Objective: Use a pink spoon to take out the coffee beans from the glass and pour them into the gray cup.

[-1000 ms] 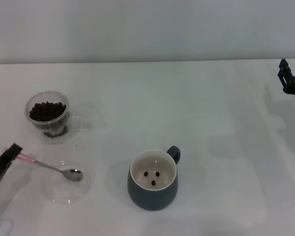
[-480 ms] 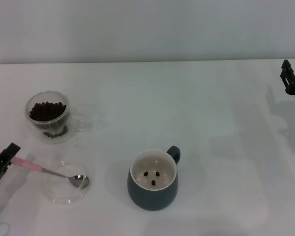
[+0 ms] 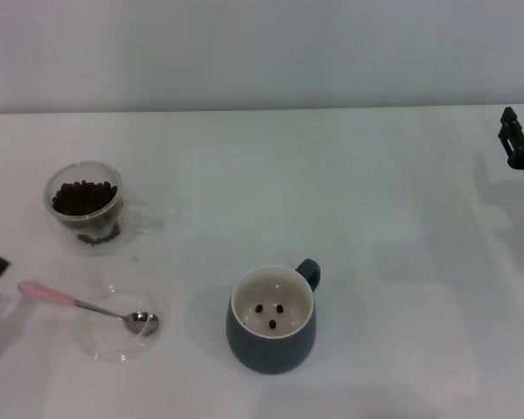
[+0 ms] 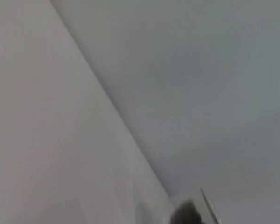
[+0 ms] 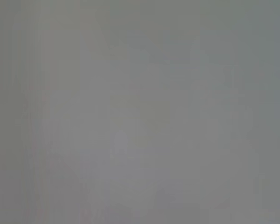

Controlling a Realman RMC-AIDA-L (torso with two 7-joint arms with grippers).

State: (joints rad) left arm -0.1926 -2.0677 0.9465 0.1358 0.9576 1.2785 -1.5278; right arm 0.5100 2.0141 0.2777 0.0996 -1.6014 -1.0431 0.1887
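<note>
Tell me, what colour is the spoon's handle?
Pale pink; the spoon shows best in the head view.

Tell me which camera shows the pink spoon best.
The head view: the pink spoon lies in full sight, bowl resting on a clear saucer, handle free. Neither wrist view shows it clearly.
</note>
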